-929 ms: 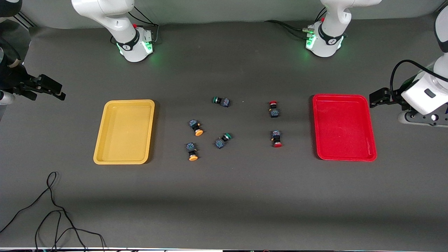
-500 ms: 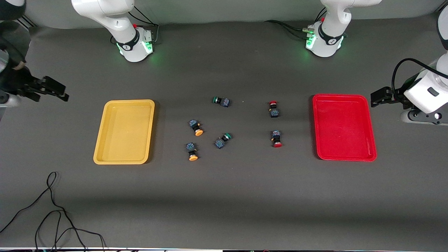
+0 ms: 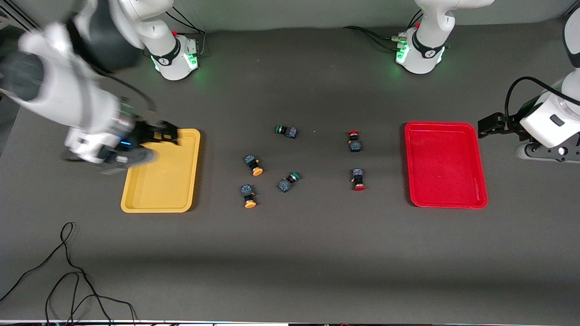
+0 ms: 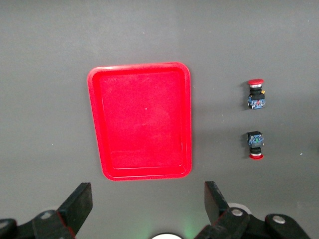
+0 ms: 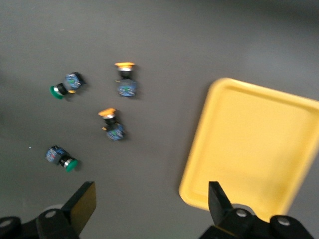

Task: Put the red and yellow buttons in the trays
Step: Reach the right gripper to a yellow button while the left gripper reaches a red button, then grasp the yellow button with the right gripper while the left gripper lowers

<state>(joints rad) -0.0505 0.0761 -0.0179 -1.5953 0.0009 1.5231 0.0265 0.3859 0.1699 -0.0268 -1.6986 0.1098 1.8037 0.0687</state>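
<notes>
Front view: the right end effector [image 3: 165,134] hung over the yellow tray [image 3: 161,199], the left end effector [image 3: 487,125] waited beside the red tray [image 3: 446,201]. All yellow buttons [image 3: 256,171] and red buttons [image 3: 359,186] lay on the tabletop [image 3: 290,262] between the trays.

Left wrist view: fingers spread, released, empty.

Right wrist view: fingers spread, empty; best to descend squarely over one yellow button's [image 5: 118,113] body.

The right arm [image 3: 77,113] is blurred and hides 1 corner of the yellow tray [image 3: 181,181]. The left arm [image 3: 550,122] is cut by the picture's edge.
</notes>
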